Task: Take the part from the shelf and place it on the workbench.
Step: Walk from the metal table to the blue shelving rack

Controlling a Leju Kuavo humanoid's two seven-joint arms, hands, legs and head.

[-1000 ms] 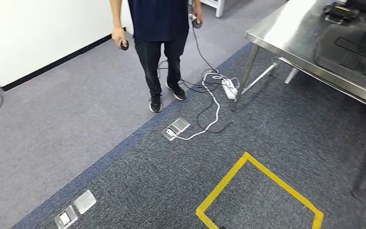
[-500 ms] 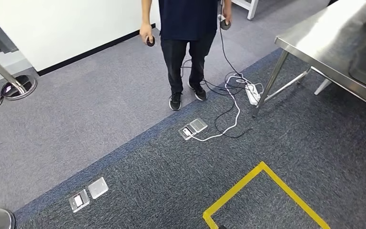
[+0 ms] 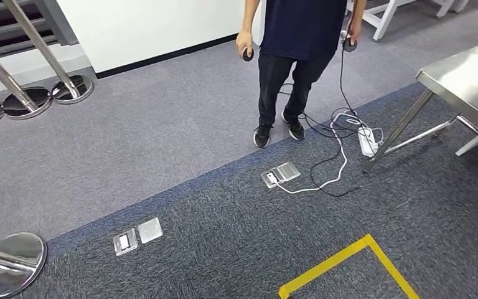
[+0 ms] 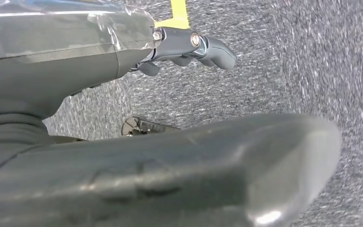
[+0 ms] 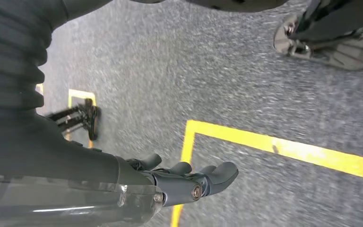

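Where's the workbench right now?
In the head view, the steel workbench sits at the right edge, just its corner showing, with the white power strip on the carpet beside its leg.

Workbench (image 3: 467, 78): brushed steel, dull sheen. Floor (image 3: 162, 131): rough grey carpet. Stanchion bases (image 3: 9, 265): polished metal. Floor tape (image 3: 342, 261): glossy yellow.

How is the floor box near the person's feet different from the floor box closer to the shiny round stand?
The floor box near the person has a white cable running from it toward a power strip; the floor box nearer the round stand base has no cable. The first lies close to the steel table's leg, the second far from it. Both are silvery pairs of square plates set in the dark carpet.
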